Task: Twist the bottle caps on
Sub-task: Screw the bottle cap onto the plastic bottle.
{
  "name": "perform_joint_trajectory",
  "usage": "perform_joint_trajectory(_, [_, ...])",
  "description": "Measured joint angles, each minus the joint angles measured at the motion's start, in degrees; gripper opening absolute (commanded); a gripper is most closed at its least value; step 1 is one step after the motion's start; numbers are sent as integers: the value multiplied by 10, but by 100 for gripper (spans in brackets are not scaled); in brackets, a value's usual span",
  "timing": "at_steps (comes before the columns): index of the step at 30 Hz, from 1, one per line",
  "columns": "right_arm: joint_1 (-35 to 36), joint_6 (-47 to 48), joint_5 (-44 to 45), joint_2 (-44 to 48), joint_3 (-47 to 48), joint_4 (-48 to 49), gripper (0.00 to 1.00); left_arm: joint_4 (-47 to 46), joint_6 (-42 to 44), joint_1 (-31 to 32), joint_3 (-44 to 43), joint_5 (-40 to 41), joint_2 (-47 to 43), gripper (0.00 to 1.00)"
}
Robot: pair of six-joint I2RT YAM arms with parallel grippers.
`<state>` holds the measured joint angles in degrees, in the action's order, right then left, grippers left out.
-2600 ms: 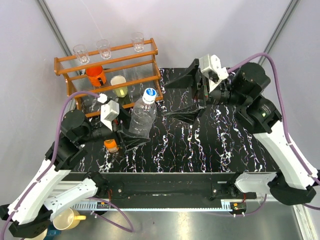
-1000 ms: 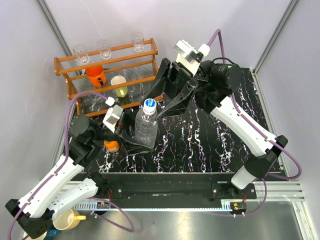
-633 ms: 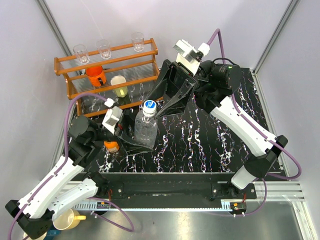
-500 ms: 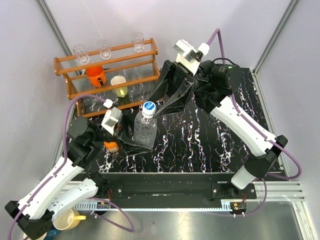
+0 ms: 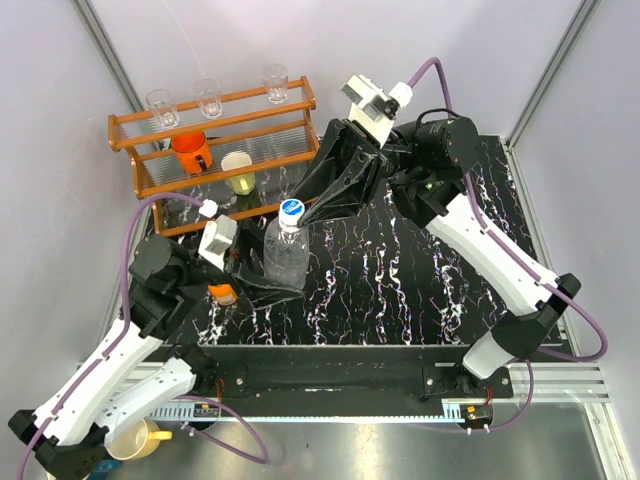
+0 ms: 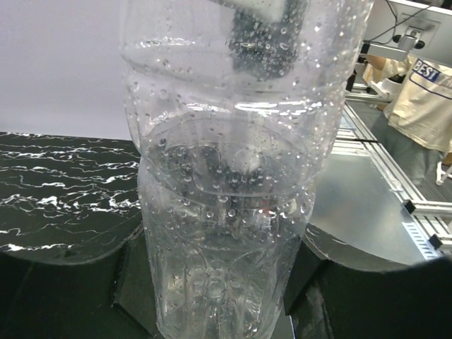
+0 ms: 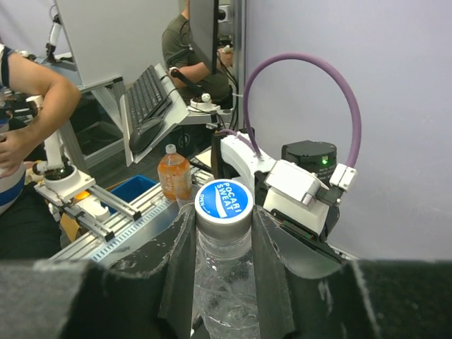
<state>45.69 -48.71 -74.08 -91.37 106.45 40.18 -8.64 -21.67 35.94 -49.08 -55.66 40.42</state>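
A clear plastic bottle (image 5: 283, 252) is upright in the air above the black marble table (image 5: 420, 280), held low on its body by my left gripper (image 5: 270, 284). In the left wrist view the bottle (image 6: 226, 212) fills the frame, a black finger (image 6: 134, 282) pressed on each side. Its blue-topped cap (image 7: 224, 199) sits on the neck. My right gripper (image 7: 224, 212) reaches in from the side, both fingers (image 7: 180, 254) against the cap's sides. A short orange bottle (image 5: 222, 292) with a cap on it stands just left of the clear one.
A wooden rack (image 5: 215, 130) at the back left carries three clear glasses, an orange mug (image 5: 190, 150) and a pale cup (image 5: 238, 172). A yellow mug (image 5: 135, 438) lies off the table at the near left.
My right arm swung in from the right and came to the bottle. Its jaws have narrowed onto the cap in the last second. The bottle and left gripper shifted slightly left.
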Motion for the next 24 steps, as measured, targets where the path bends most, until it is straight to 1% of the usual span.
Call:
perform_joint_trajectory(4, [0,90,21,19,0,-100,20,7,11,-4,0,25,-3,0])
perform_joint_trajectory(9, [-2,229,73,45,1,-257,13,30,33,-6,0,66,-6,0])
perform_joint_trajectory(11, [-2,278,103,54,2,-312,11,41,43,-8,0,86,-6,0])
perform_joint_trajectory(14, [-2,329,145,61,2,-369,8,60,57,-9,-1,119,-6,0])
perform_joint_trajectory(15, [0,350,171,64,2,-393,8,69,62,-10,-1,135,-6,0])
perform_joint_trajectory(16, [1,358,182,65,2,-403,8,74,66,-10,-1,144,-6,0])
perform_joint_trajectory(20, [20,399,271,66,3,-459,5,103,87,-14,-1,191,-6,0])
perform_joint_trajectory(22, [32,405,308,65,3,-472,2,114,97,-14,-1,211,-6,0])
perform_joint_trajectory(24, [48,407,350,63,3,-481,2,122,105,-14,-2,228,-6,0])
